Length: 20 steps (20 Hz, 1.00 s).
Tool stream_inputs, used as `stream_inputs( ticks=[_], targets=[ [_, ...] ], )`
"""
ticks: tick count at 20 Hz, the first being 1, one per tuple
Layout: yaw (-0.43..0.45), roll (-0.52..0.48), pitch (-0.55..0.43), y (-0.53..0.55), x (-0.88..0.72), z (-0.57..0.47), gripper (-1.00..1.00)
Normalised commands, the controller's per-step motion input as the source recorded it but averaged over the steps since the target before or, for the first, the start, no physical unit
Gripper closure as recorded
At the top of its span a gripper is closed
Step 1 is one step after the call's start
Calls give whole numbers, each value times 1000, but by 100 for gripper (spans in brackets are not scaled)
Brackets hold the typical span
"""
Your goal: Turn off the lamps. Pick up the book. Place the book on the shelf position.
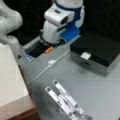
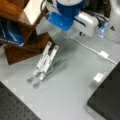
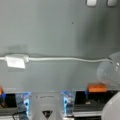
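Grey worktop (image 1: 100, 92) carries a white cord with an inline switch (image 1: 52, 62) at its centre. At twelve o'clock the arm folds low, its jaws hidden, so I cannot tell their state. At nine o'clock the book (image 1: 10, 77) leans at an angle, untouched. Judged best: press the switch squarely from above.

1. The arm (image 1: 62, 22) hangs over the back of the grey table (image 1: 100, 92). Its white and blue wrist is pretty much all you get; the gripper isn't in view.
2. A black box (image 1: 98, 51) with a white handle (image 1: 85, 55) sits at right.
3. A white cable (image 1: 47, 67) with an inline switch (image 1: 52, 62) runs across the table.
4. A metal folding stand (image 1: 66, 100) lies near the bottom.
5. The book (image 1: 10, 80) leans in the wooden holder at left.
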Motion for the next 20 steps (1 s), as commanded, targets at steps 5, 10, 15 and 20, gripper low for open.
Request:
stream_inputs(
  ticks=[5,10,15,20],
  targets=[
    [35,333,-467,22,-415,-265,-100],
    [40,298,-340,-64,-419,-145,-100],
    [33,202,-238,-117,-270,-84,-100],
    [53,155,-228,-123,-157,-166,-100]
  ],
)
